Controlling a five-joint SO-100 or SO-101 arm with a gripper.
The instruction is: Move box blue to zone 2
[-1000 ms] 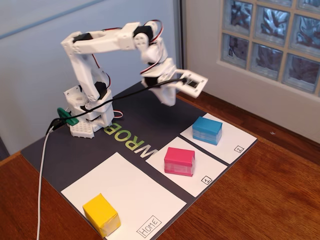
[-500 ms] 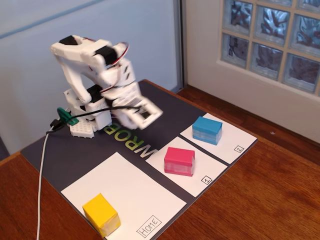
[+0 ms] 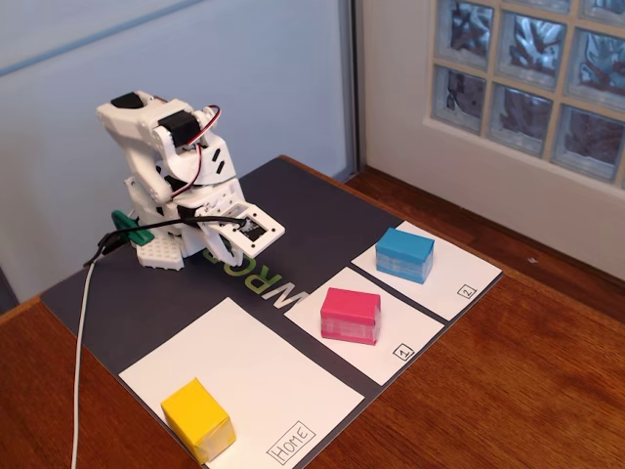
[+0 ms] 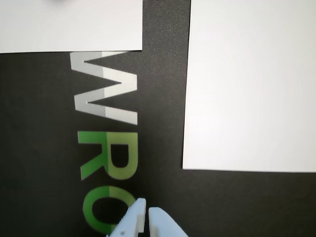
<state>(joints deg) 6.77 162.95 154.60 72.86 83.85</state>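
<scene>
Sitting squarely on zone 2 [image 3: 437, 264], the box blue [image 3: 404, 254] looks already where the task wants it, toward the end of that sheet away from its boxed handwritten "2", so I judge the move done and the arm folded back toward rest. Relative to the dark mat [image 3: 312, 210] that carries everything, the arm is tucked over its base at the middle of the back-left edge, well apart from the blocks, and the hand [image 4: 146, 213] hangs low over the mat's printed lettering, holding nothing; in the wrist view its two pale fingertips lie almost touching, so I read it as clenched and empty. The pink block [image 3: 351, 315] stands on the neighbouring sheet marked "1", and the yellow block [image 3: 198, 419] sits at the near edge of the larger sheet marked "Home", which suggests each sheet serves as a labelled parking spot, with narrow strips of mat showing between them. Of the mat's own print, the wrist view shows a grey "W" followed by green "R" and "O"; the rest is cut off or hidden under the arm. Mat and sheets rest on a brown wooden tabletop [image 3: 508, 391].
</scene>
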